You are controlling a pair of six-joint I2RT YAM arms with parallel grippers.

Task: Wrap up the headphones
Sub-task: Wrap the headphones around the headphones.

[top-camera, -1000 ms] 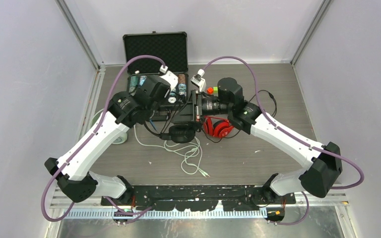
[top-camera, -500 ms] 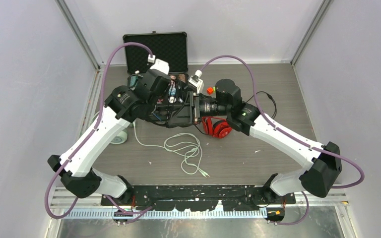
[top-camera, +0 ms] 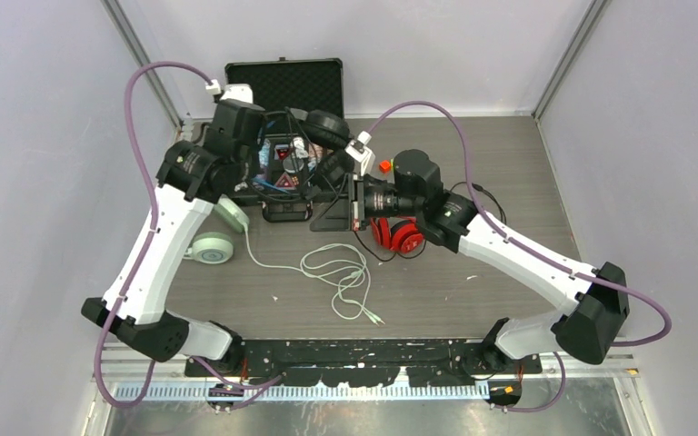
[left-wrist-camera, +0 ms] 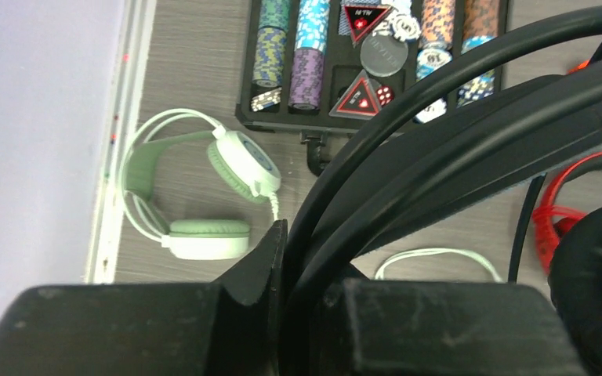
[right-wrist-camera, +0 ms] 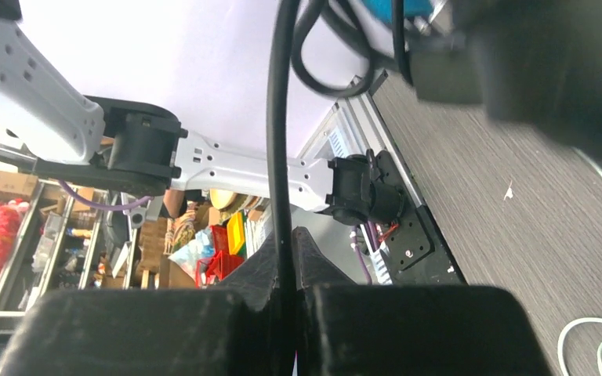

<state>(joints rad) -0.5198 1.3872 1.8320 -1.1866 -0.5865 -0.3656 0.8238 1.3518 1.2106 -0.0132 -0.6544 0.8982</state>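
Note:
My left gripper (top-camera: 271,145) is shut on the headband of the black headphones (top-camera: 325,127) and holds them in the air above the open case. In the left wrist view the headband (left-wrist-camera: 478,102) runs out between the closed left gripper (left-wrist-camera: 302,251). My right gripper (top-camera: 353,195) is shut on the black headphones' thin cable (right-wrist-camera: 281,117), and its jaws (right-wrist-camera: 286,243) pinch it. The mint-green headphones (top-camera: 223,232) lie on the table at the left, also in the left wrist view (left-wrist-camera: 204,188). The red headphones (top-camera: 398,234) lie under the right wrist.
An open black case (top-camera: 284,86) with poker chips (left-wrist-camera: 306,47) stands at the back left of the table. The mint headphones' white cable (top-camera: 336,272) lies in loose loops mid-table. A small red and green object (top-camera: 385,166) lies behind the right arm.
My left gripper has risen and swung back and left, moving the black headphones through the air to above the case. The mint-green headphones are now uncovered. The right gripper has barely moved.

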